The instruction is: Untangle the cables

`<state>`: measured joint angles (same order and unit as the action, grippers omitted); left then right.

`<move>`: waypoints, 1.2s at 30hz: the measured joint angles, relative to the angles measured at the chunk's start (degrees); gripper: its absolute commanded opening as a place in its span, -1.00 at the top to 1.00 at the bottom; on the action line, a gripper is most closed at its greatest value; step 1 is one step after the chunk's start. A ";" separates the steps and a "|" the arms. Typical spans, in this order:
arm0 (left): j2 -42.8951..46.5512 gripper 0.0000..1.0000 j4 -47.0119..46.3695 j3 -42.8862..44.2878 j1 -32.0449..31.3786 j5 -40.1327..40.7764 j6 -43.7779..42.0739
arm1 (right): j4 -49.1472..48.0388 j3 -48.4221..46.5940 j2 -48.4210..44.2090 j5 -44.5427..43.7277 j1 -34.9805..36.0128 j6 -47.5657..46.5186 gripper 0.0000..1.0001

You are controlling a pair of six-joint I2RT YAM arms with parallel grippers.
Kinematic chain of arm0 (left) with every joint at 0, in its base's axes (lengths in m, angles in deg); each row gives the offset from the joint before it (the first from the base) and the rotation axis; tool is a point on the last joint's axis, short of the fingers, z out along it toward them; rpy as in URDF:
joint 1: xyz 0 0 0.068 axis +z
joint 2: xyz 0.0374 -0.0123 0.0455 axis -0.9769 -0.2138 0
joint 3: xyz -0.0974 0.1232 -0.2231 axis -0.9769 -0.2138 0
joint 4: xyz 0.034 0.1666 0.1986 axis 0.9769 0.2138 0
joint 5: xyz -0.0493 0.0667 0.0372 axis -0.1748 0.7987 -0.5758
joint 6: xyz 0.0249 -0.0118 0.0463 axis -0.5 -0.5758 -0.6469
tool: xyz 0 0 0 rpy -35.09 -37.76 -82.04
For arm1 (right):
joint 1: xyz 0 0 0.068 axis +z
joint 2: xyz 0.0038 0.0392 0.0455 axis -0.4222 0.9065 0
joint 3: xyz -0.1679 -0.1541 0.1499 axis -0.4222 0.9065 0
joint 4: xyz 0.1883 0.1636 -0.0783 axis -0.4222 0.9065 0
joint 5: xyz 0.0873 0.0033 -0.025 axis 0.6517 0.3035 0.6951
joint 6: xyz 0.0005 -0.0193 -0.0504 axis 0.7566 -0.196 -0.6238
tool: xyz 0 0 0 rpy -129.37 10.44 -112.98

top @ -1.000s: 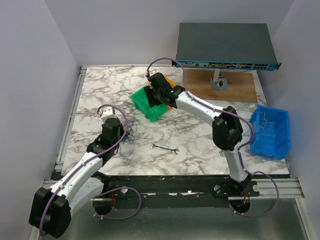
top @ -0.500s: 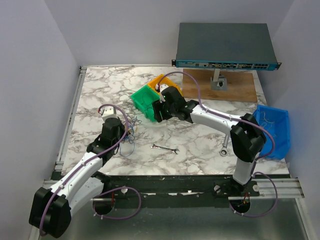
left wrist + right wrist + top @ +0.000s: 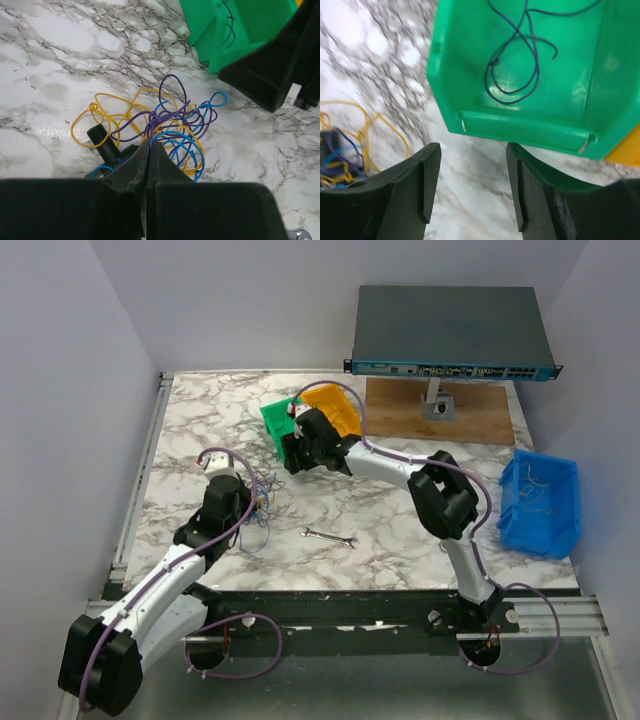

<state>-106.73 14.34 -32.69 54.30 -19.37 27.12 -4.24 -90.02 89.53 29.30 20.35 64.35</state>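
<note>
Cables, a tangle of thin blue, yellow and purple wire loops, are lying on the white marbled tabletop near the green plastic bin | left gripper is pinching their strands, jaws closed | right gripper is hovering parted, empty, over the bin's near wall

Tangled yellow, purple, blue cables on marble tabletop

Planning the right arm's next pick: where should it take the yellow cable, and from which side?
Probably the yellow cable's outer loop: it lies flat on the table, clear of the tangle that the left gripper is shut on. Come down from above, jaws across the wire, on the side away from that gripper.
</note>
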 measured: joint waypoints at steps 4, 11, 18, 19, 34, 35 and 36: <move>-0.02 0.95 -0.87 0.00 0.00 -1.53 -0.66 | -0.02 -5.77 2.01 0.44 0.00 -0.22 -0.28; 0.13 0.95 -3.41 -0.09 0.00 -6.47 -2.16 | -5.03 10.10 -12.22 1.88 0.00 -1.01 -0.52; 1.01 0.91 -12.28 -3.06 -0.17 -19.71 -4.35 | -19.71 40.61 -37.68 4.87 0.00 0.68 -0.80; 0.28 0.90 -13.77 -3.17 -0.35 -22.62 -4.68 | -22.64 43.93 -40.15 5.46 0.00 0.96 -0.81; -6.14 -0.53 -19.58 -1.09 -5.01 -35.87 -7.93 | -52.37 63.36 -39.89 11.17 0.07 4.48 -0.86; -5.20 -0.54 -19.19 -1.09 -5.01 -35.01 -7.96 | -52.37 63.06 -38.84 11.32 0.09 4.55 -0.85; -3.74 -0.54 -18.01 -1.09 -5.01 -32.50 -7.98 | -52.28 62.53 -37.53 11.39 0.13 4.66 -0.84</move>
<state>-110.47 -3.67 -33.78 49.29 -51.88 19.15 -56.53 -27.49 52.00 40.68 20.48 69.01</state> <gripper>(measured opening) 0.759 0.926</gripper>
